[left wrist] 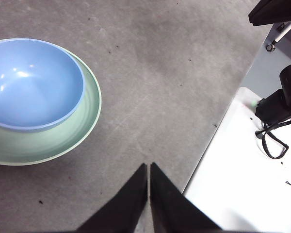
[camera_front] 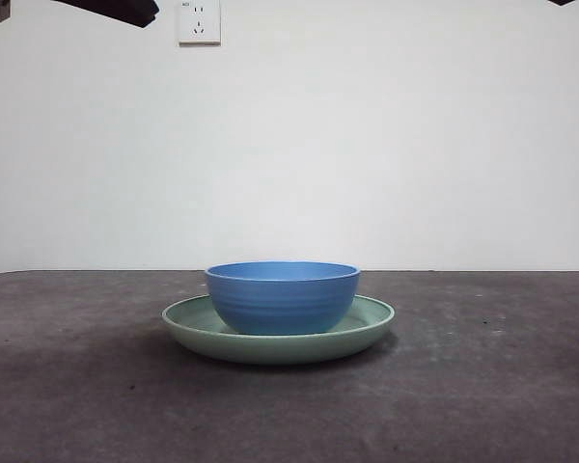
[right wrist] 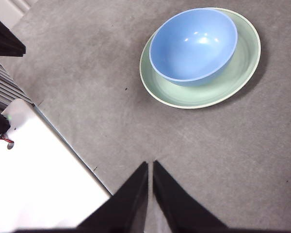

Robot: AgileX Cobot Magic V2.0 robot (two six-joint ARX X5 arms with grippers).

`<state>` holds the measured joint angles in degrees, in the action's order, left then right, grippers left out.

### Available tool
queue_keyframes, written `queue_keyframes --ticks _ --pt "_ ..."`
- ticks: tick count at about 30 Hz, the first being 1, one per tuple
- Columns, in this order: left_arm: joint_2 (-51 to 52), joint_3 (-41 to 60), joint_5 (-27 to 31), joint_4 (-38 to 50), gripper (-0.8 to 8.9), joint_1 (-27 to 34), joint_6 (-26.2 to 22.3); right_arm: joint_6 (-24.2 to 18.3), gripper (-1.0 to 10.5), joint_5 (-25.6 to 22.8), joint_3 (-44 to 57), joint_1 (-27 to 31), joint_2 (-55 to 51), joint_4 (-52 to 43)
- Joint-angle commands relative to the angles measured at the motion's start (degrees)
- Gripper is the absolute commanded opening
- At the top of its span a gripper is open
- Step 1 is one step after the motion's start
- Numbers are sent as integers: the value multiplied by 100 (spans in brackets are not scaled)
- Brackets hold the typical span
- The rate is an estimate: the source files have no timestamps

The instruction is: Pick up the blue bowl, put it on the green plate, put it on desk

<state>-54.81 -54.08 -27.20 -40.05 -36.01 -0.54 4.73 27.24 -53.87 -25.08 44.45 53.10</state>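
Observation:
The blue bowl [camera_front: 282, 297] stands upright and empty inside the green plate [camera_front: 367, 333], which rests on the desk [camera_front: 77, 386] at the middle. Both wrist views show the bowl [left wrist: 31, 82] [right wrist: 194, 43] sitting off-centre on the plate [left wrist: 48, 143] [right wrist: 203, 92]. My left gripper [left wrist: 149, 167] is shut and empty, held high above the desk, away from the plate. My right gripper [right wrist: 150, 165] is shut and empty, also high and apart from the plate. In the front view only dark arm tips show at the top corners.
A white wall with a socket [camera_front: 199, 21] stands behind the desk. White platforms lie past the desk's edges in the wrist views [left wrist: 242, 179] [right wrist: 34, 174], with black cables and arm bases [left wrist: 281, 104].

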Motion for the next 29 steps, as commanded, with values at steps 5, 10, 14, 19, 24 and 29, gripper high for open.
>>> queue_keyframes --ticks 5,10,14,19,24,29 --pt "107 -50 -22 79 10 9 -109 -52 9 9 -111 -28 37 -59" --pt "634 -48 284 778 9 479 -577 -52 9 11 -111 -28 37 -59" --pt "1185 33 697 1652 10 1255 -647 -52 9 11 -111 -28 37 -59" --pt "2094 667 1163 2618 10 2323 -649 -52 9 11 -111 -28 37 -59" --pt "3049 1727 1838 3311 10 2981 -649 -52 9 11 -111 -28 37 -59" --pt "3888 2758 2037 3517 10 3318 -647 -52 9 11 -111 -28 37 -59"
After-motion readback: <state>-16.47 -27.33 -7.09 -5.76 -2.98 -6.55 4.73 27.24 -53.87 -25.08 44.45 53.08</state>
